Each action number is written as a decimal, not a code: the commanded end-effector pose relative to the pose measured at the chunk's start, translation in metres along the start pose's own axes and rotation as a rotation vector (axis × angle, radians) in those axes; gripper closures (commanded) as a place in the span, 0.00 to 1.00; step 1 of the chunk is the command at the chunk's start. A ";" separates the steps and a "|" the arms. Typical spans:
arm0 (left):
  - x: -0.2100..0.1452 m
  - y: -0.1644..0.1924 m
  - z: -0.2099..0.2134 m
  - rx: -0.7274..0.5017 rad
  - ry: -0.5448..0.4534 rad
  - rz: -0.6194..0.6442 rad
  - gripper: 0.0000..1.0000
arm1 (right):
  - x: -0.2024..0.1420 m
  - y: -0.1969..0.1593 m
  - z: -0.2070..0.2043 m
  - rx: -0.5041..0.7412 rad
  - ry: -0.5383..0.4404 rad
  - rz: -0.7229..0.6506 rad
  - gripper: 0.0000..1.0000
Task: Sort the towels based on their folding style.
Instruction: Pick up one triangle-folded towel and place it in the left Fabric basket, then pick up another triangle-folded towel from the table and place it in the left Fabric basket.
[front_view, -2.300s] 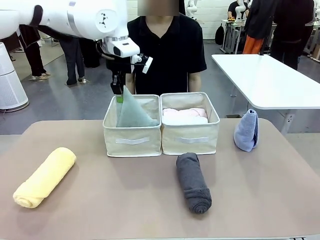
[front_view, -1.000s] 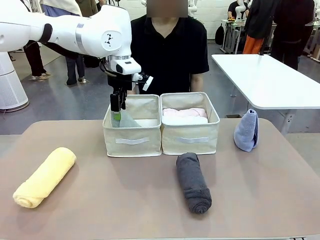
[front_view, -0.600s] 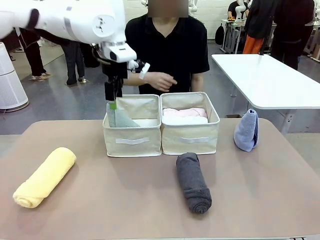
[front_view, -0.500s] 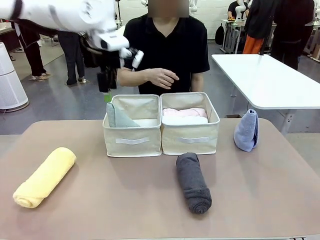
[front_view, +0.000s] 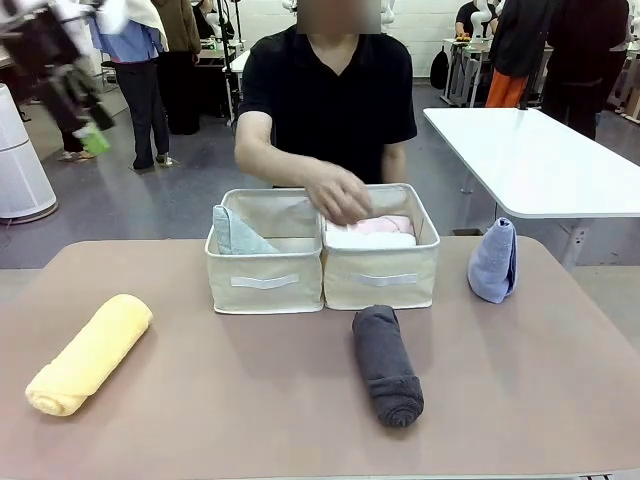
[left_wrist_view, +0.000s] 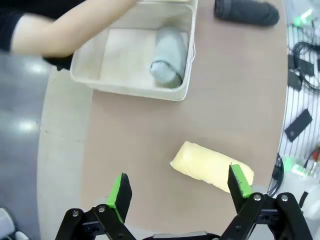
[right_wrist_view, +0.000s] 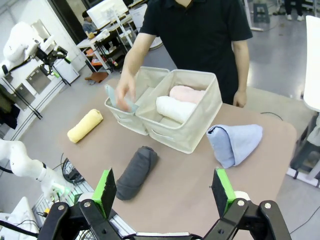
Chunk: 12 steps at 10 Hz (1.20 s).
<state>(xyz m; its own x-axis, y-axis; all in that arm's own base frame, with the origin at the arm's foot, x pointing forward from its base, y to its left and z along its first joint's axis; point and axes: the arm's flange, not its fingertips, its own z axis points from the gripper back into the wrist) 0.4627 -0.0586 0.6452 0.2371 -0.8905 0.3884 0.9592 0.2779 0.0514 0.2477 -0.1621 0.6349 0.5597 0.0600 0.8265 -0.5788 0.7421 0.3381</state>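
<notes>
The left gripper (left_wrist_view: 180, 183) hangs high over the table's left end with its green-padded fingers spread wide and nothing between them; the yellow rolled towel (front_view: 90, 352) lies on the tabletop beneath it. The right gripper (right_wrist_view: 164, 189) is likewise spread and empty, well back from the two beige fabric bins. The pale mint-blue cone towel (front_view: 236, 233) leans in the left bin (front_view: 265, 283), against its left wall. The pink roll (front_view: 386, 223) and white roll (front_view: 370, 240) lie side by side in the right bin (front_view: 381, 280). The person's hand (front_view: 340, 194) reaches over the bins near where they meet. The dark grey roll (front_view: 387, 365) lies in front of the right bin, and the periwinkle cone towel (front_view: 493, 262) sits to the bins' right.
</notes>
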 end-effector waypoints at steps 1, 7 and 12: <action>-0.062 -0.004 0.003 0.022 -0.177 0.084 0.00 | 0.000 0.000 -0.003 0.026 -0.016 0.012 0.00; -0.126 -0.008 0.034 0.055 -0.319 0.190 0.00 | 0.000 0.000 -0.003 0.026 -0.016 0.012 0.00; -0.126 -0.008 0.034 0.055 -0.319 0.190 0.00 | 0.000 0.000 -0.003 0.026 -0.016 0.012 0.00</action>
<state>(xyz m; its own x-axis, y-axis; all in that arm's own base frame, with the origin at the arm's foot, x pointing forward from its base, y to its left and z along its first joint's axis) 0.4188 0.0639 0.6259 0.3436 -0.6642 0.6639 0.8888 0.4582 -0.0017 0.2477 -0.1619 0.6350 0.5595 0.0605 0.8266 -0.5790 0.7421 0.3376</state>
